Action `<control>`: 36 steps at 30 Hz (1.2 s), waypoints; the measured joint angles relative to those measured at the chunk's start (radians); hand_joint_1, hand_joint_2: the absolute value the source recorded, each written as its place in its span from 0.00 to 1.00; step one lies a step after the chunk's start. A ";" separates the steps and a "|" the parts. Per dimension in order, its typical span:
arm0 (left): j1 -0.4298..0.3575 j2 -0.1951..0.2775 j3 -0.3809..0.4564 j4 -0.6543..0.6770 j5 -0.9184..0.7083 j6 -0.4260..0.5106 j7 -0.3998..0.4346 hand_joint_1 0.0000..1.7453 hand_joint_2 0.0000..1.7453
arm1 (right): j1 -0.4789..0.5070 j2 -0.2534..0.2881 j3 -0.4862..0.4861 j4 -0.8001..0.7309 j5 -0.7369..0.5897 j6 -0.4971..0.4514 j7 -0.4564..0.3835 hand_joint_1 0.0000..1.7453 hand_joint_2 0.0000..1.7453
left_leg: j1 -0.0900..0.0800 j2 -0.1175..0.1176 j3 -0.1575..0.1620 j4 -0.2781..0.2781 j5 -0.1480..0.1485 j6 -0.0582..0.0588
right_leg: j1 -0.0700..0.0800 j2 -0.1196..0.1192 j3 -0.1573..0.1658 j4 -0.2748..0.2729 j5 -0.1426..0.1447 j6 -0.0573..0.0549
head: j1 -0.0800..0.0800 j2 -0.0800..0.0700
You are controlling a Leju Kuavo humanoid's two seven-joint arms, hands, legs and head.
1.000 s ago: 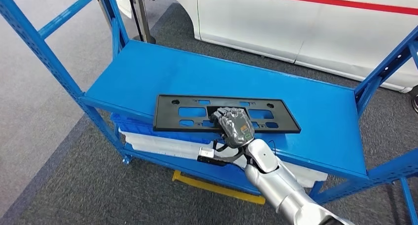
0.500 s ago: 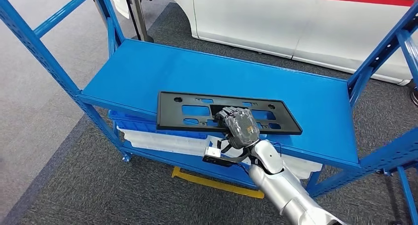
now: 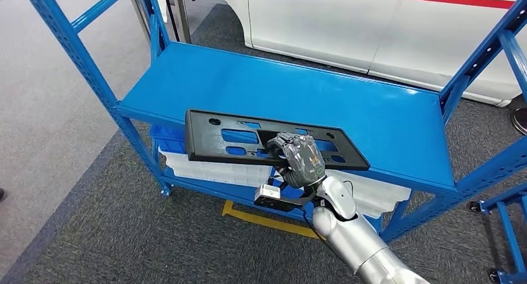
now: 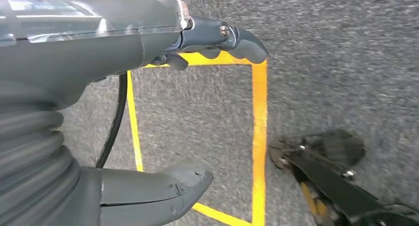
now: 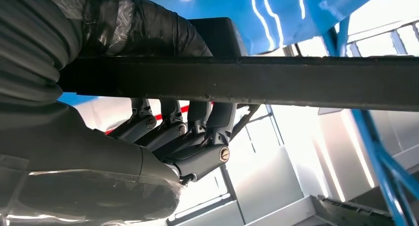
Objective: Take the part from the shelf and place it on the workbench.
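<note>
Black, flat and long, the plastic part had cut-out slots; the right hand gripped its near edge above the smooth blue shelf. The left hand held nothing, fingers apart.

Right arm extended forward from lower right, silver forearm angled up-left, wrist bent. Right hand clamped on near edge of part, back of hand up, thumb on one face, fingers curled round other. Left hand hanging, pointing at floor, thumb and fingers apart, holding nothing.
</note>
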 joint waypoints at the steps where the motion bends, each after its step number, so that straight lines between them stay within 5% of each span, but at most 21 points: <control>1: 0.000 0.000 0.002 0.000 0.000 0.001 0.000 0.00 1.00 | 0.003 -0.002 0.000 -0.001 -0.001 0.002 -0.001 1.00 1.00 | -0.001 0.002 -0.009 -0.001 0.009 0.008 | 0.000 0.000 -0.010 0.024 -0.035 -0.001 | 0.000 0.000; 4: 0.000 0.000 0.008 0.000 0.000 0.002 0.000 0.00 1.00 | 0.009 -0.004 0.001 -0.006 -0.004 0.006 -0.002 1.00 1.00 | -0.013 0.005 -0.049 0.000 0.039 0.023 | 0.009 0.000 -0.050 0.188 -0.169 -0.010 | 0.001 0.000; 6: 0.000 0.000 0.010 0.000 -0.001 0.002 0.000 0.00 1.00 | 0.012 -0.005 0.001 -0.008 -0.005 0.006 -0.003 1.00 1.00 | -0.025 0.006 -0.079 0.002 0.061 0.029 | 0.022 0.001 -0.045 0.269 -0.187 -0.023 | 0.000 0.000; 7: 0.000 0.000 0.011 0.000 -0.001 0.002 0.000 0.00 1.00 | 0.013 -0.005 0.002 -0.008 -0.005 0.006 -0.003 1.00 1.00 | -0.030 0.006 -0.092 0.002 0.071 0.030 | 0.031 0.001 -0.017 0.261 -0.165 -0.033 | 0.000 0.000; 9: -0.001 -0.002 0.012 0.000 -0.001 0.002 0.000 0.00 1.00 | 0.012 -0.005 0.002 -0.014 -0.007 0.007 -0.003 1.00 1.00 | -0.037 0.006 -0.109 0.003 0.090 0.031 | 0.052 0.001 0.085 0.149 -0.124 -0.060 | 0.000 0.000; 11: -0.002 -0.005 0.012 0.000 -0.002 0.002 -0.001 0.00 1.00 | 0.009 -0.005 0.002 -0.023 -0.011 0.011 -0.003 1.00 1.00 | -0.040 0.007 -0.118 0.002 0.108 0.027 | 0.067 -0.002 0.181 0.009 -0.133 -0.083 | 0.000 0.000; 13: -0.002 -0.006 0.012 0.000 -0.003 0.002 -0.002 0.00 1.00 | 0.007 -0.005 0.002 -0.028 -0.015 0.015 -0.004 1.00 1.00 | -0.039 0.008 -0.121 -0.004 0.126 0.021 | 0.071 -0.004 0.211 -0.050 -0.146 -0.093 | 0.000 0.000; 16: -0.002 -0.005 0.013 0.000 -0.003 0.002 -0.002 0.00 1.00 | 0.008 -0.005 0.002 -0.030 -0.017 0.019 -0.004 1.00 1.00 | -0.039 0.007 -0.127 -0.012 0.134 0.010 | 0.065 -0.007 0.200 -0.067 -0.115 -0.101 | 0.000 0.000; 18: -0.001 -0.005 0.013 0.000 -0.004 0.002 -0.003 0.00 1.00 | 0.009 -0.005 0.002 -0.031 -0.017 0.022 -0.004 1.00 1.00 | -0.036 0.005 -0.147 0.036 0.066 -0.003 | 0.057 -0.008 0.180 -0.081 -0.085 -0.104 | 0.000 0.000; 20: 0.000 -0.003 0.013 0.000 -0.008 0.004 -0.010 0.00 1.00 | 0.011 -0.005 0.002 -0.031 -0.018 0.025 -0.004 1.00 1.00 | -0.025 0.005 -0.178 0.153 -0.030 -0.019 | 0.054 -0.008 0.150 -0.083 -0.062 -0.100 | 0.000 0.000; 21: 0.000 -0.003 0.013 0.000 -0.010 0.005 -0.016 0.00 1.00 | 0.012 -0.006 0.002 -0.031 -0.018 0.027 -0.005 1.00 1.00 | -0.019 0.005 -0.189 0.215 -0.047 -0.027 | 0.052 -0.008 0.134 -0.081 -0.051 -0.096 | 0.000 0.000; 23: -0.001 -0.001 0.013 0.000 -0.016 0.005 -0.028 0.00 1.00 | 0.014 -0.006 0.003 -0.031 -0.020 0.034 -0.006 1.00 1.00 | -0.006 0.005 -0.183 0.280 -0.007 -0.042 | 0.045 -0.011 0.101 -0.072 -0.032 -0.086 | 0.000 0.000; 25: -0.001 -0.001 0.013 0.000 -0.019 0.004 -0.034 0.00 1.00 | 0.014 -0.006 0.004 -0.032 -0.022 0.042 -0.007 1.00 1.00 | 0.007 0.006 -0.108 0.207 0.040 -0.056 | 0.035 -0.012 0.069 -0.053 -0.021 -0.074 | -0.001 0.000; 26: -0.002 -0.001 0.013 0.000 -0.020 0.004 -0.036 0.00 1.00 | 0.013 -0.006 0.004 -0.032 -0.024 0.046 -0.007 1.00 1.00 | 0.008 0.004 -0.052 0.133 0.031 -0.062 | 0.032 -0.011 0.056 -0.041 -0.017 -0.067 | -0.001 0.000; 28: -0.005 0.000 0.013 0.000 -0.021 0.003 -0.039 0.00 1.00 | 0.013 -0.006 0.005 -0.032 -0.030 0.050 -0.010 1.00 1.00 | 0.007 0.002 0.024 0.016 -0.016 -0.053 | 0.032 -0.011 0.038 -0.022 -0.012 -0.054 | 0.000 0.000; 29: -0.005 0.001 0.013 0.000 -0.021 0.003 -0.041 0.00 1.00 | 0.013 -0.006 0.005 -0.033 -0.033 0.053 -0.012 1.00 1.00 | 0.003 0.001 0.036 -0.008 -0.029 -0.043 | 0.033 -0.010 0.033 -0.017 -0.010 -0.050 | 0.000 0.000; 30: -0.005 0.001 0.013 0.000 -0.021 0.003 -0.042 0.00 1.00 | 0.013 -0.006 0.006 -0.033 -0.037 0.057 -0.014 1.00 1.00 | 0.002 0.002 0.034 -0.014 -0.031 -0.033 | 0.033 -0.010 0.031 -0.017 -0.010 -0.055 | 0.001 0.000; 33: 0.000 0.001 0.013 0.000 -0.022 0.002 -0.043 0.00 1.00 | 0.014 -0.006 0.010 -0.033 -0.046 0.072 -0.016 1.00 1.00 | -0.004 0.003 0.030 -0.017 -0.022 -0.018 | 0.032 -0.009 0.027 -0.023 -0.001 -0.098 | 0.001 0.000; 34: 0.000 0.001 0.013 0.000 -0.022 0.002 -0.043 0.00 1.00 | 0.013 -0.006 0.011 -0.033 -0.049 0.076 -0.016 1.00 1.00 | -0.006 0.004 0.027 -0.016 -0.019 -0.013 | 0.031 -0.009 0.026 -0.025 0.008 -0.101 | 0.001 0.000; 36: 0.000 0.001 0.013 0.000 -0.022 0.002 -0.043 0.00 1.00 | 0.013 -0.006 0.013 -0.033 -0.052 0.083 -0.016 1.00 1.00 | -0.011 0.004 0.021 -0.015 -0.012 -0.004 | 0.028 -0.009 0.024 -0.032 0.024 -0.090 | 0.001 0.000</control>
